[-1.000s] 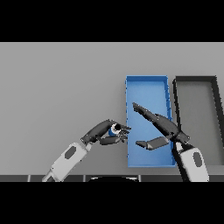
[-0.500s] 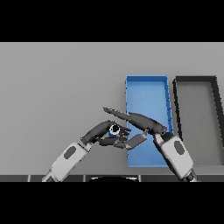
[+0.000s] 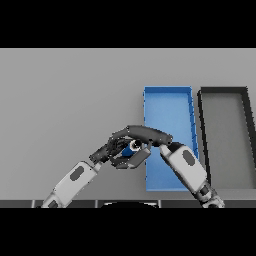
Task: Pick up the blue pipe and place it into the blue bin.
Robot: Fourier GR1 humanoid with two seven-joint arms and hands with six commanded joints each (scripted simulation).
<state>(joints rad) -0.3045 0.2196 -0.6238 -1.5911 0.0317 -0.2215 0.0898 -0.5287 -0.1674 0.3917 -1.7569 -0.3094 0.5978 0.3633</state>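
At frame centre both hands, left hand (image 3: 106, 151) and right hand (image 3: 140, 137), curl round the pipe (image 3: 134, 146) just left of the blue bin (image 3: 167, 100), so placing remains.

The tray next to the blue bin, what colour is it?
Black rim, grey inside: the black tray, right of the blue bin, head view.

A plain grey tabletop (image 3: 70, 95) fills the view from the left edge to the right. On its right side lies a black bin (image 3: 246, 135), a long rectangular tray with dark walls and a grey floor, its long sides running away from the viewer. Its near end reaches almost to the lower edge of the scene, and its right wall lies at the picture's right edge.
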